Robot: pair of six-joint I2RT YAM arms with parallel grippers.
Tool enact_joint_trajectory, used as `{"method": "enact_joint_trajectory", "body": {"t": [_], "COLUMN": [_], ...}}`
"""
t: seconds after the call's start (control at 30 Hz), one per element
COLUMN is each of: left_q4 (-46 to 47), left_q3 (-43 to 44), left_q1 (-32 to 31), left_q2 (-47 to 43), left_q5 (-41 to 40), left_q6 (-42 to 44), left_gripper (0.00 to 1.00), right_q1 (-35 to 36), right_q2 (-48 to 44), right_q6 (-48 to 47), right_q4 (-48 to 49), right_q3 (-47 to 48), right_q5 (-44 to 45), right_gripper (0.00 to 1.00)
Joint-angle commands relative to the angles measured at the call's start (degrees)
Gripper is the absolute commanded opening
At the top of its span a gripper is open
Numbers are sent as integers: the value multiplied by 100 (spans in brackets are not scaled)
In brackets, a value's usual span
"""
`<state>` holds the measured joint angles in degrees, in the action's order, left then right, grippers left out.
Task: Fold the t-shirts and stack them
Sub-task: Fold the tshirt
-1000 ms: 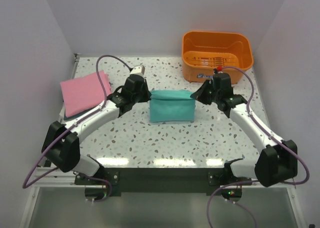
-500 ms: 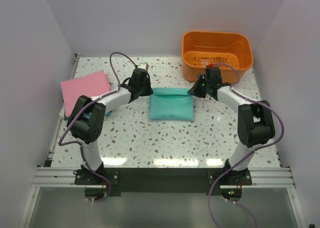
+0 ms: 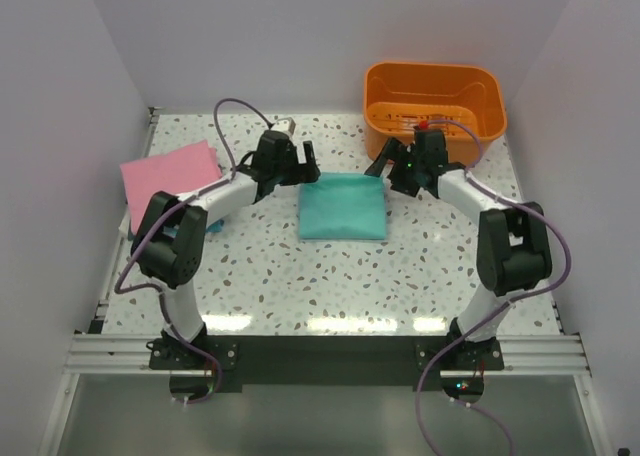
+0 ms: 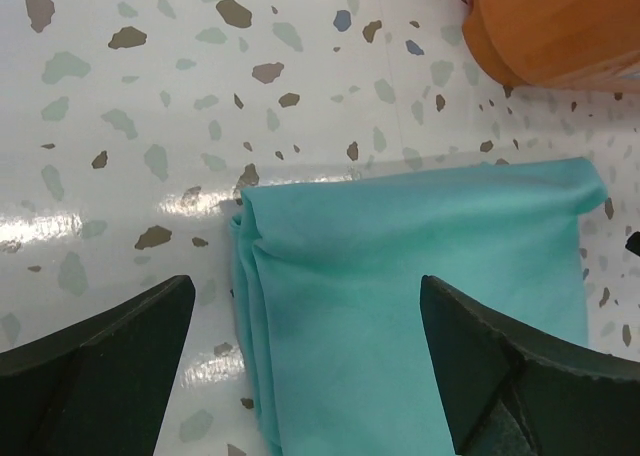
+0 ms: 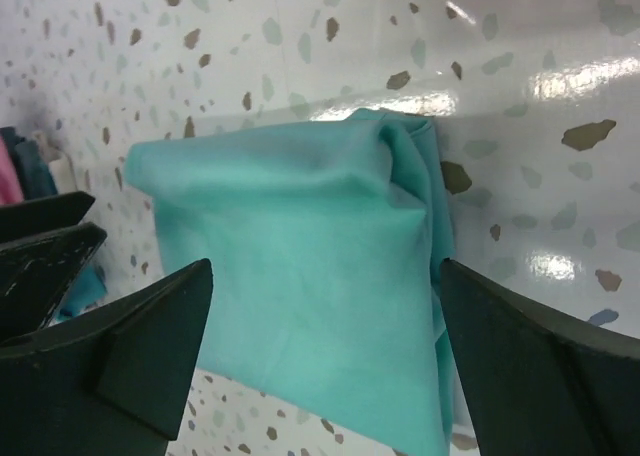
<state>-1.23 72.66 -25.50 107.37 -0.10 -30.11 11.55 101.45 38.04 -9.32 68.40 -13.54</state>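
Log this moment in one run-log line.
left gripper: open | right gripper: open | teal t-shirt: folded on table | pink t-shirt: left side

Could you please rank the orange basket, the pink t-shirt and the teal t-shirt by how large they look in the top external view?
1. The orange basket is clearly largest.
2-3. The pink t-shirt and teal t-shirt look much alike. The left arm hides part of the pink one, so I leave them unranked.
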Motion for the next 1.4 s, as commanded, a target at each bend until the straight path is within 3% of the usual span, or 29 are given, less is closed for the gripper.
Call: {"method": "enact_joint_trajectory", "body": {"t": [0.0,0.17,0.4,0.57,0.83,1.0,1.27,1.37], "left_q4": [361,545,545,607,-482,-588,-720,-756], "left_q3": [-340,-885,-1009,-535,1055,1259,1443,1453], "left_q1": [45,36,10,10,18,9,1,-8], "left_q2": [-638,-709,-367,229,1399,1883,2332,2236], "left_q5": [159,580,669,485,-666,-755,-659,-492], "left_q6": [128,14,-13,-4,110,181,172,172], "left_gripper": [100,100,100,100,100,78,78,85], "right_q1": [14,128,383,427,427,418,427,436], "right_q2": [-915,-1558,-1111,-179,542,955,1465,1396], "right_q6": [-156,-218,-332,-429,-473,-587,-499,-534], "right_q4": [159,535,905,1054,1846,1819,2084,2075], "right_q3": [-466,-1144,-944,-363,-47,59,-187,-213], "right_q5": [-403,-939,-1326,-1029,-370,-272,-175,-263], "right_gripper": [99,99,99,98,99,99,98,98]}}
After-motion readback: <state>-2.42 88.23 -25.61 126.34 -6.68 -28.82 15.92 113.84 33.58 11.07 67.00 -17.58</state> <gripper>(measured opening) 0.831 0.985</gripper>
